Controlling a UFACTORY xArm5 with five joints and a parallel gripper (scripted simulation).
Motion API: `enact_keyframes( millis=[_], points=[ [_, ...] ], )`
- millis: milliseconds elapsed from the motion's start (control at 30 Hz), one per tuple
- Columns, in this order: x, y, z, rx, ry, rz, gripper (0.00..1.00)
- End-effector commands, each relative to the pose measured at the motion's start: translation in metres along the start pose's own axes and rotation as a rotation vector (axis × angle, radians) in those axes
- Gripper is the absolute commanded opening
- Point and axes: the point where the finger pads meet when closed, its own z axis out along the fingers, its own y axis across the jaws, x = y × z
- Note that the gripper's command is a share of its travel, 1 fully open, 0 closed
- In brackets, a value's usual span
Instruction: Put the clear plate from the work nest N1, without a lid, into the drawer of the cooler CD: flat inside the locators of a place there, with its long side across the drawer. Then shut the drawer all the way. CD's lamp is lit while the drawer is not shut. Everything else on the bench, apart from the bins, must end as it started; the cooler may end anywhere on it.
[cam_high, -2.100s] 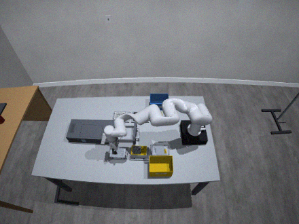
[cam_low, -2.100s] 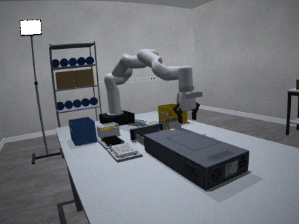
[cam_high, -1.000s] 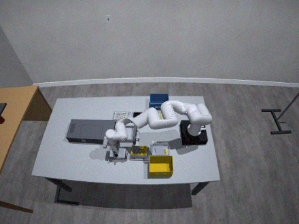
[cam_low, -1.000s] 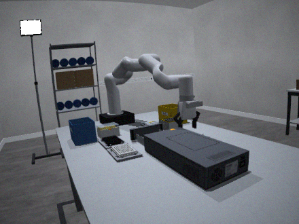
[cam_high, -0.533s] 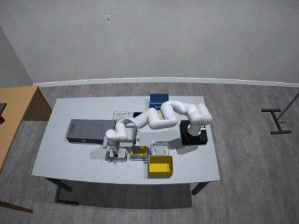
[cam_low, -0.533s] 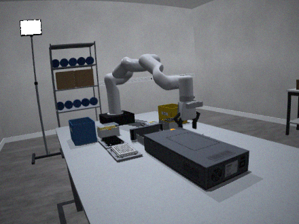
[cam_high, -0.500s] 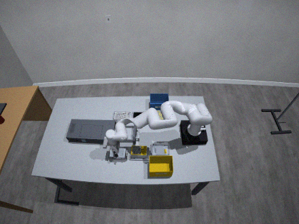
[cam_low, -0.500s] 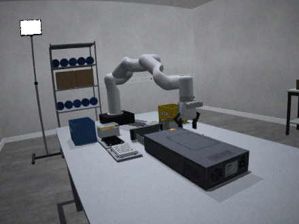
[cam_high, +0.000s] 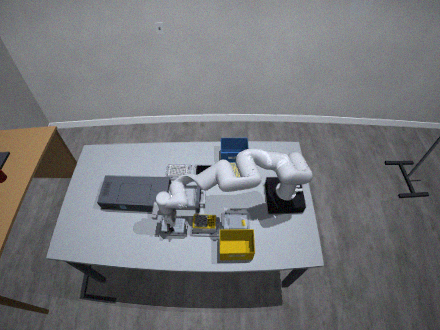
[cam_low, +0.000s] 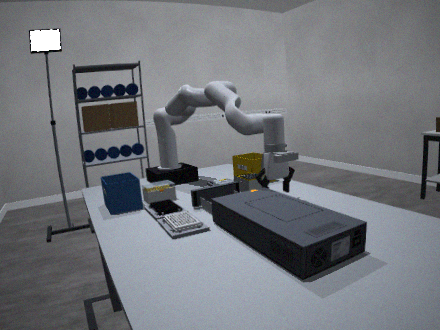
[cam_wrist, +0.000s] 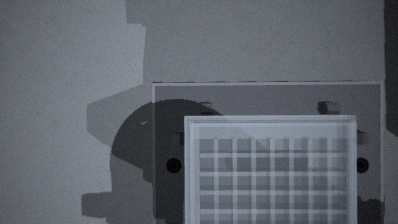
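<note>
From the top, the white xArm (cam_high: 222, 176) (cam_low: 220, 95) reaches leftward across the table from its black base (cam_high: 298, 207) (cam_low: 187, 173). Its gripper (cam_high: 170, 228) (cam_low: 275, 186) is over a grey nest (cam_high: 163, 233) (cam_wrist: 165, 100) near the front edge, partly hiding the clear plate (cam_high: 179, 226) (cam_wrist: 275, 175) there. The dark grey cooler (cam_high: 135, 193) (cam_low: 290, 215) lies behind and to the image's left, its drawer (cam_high: 194, 198) (cam_low: 215, 194) pulled out toward the base side. Next to the nest is a yellow rack (cam_high: 205, 222) with dark contents, then another pale holder (cam_high: 235, 220). A yellow bin (cam_high: 237, 245) (cam_low: 247, 166) stands in front and a blue bin (cam_high: 234, 150) (cam_low: 122, 193) at the back.

In the exterior view, the claw points down beyond the cooler, its dark fingers spread wide with nothing between them. The drawer's front stands away from the cooler body, and a small orange lamp (cam_low: 254, 190) is lit near the cooler's far end.

In the wrist view, the lidless clear plate lies flat on the nest, its grid of square wells showing. A dark round hole is visible on either side of it.
</note>
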Motion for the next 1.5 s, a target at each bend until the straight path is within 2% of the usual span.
enact_keyframes(
  millis=[0, 433, 1033, 1067, 1467],
  points=[
    [0.0020, -0.0007, 0.0000, 0.002, 0.006, 0.000, 1.00],
    [0.0021, -0.0007, 0.0074, 0.002, 0.006, 0.000, 1.00],
    [0.0021, -0.0007, 0.0073, 0.002, 0.006, 0.000, 1.00],
    [0.0021, -0.0007, 0.0067, 0.002, 0.006, 0.000, 0.00],
    [0.0021, -0.0007, 0.0063, 0.002, 0.006, 0.000, 0.00]
  ],
)
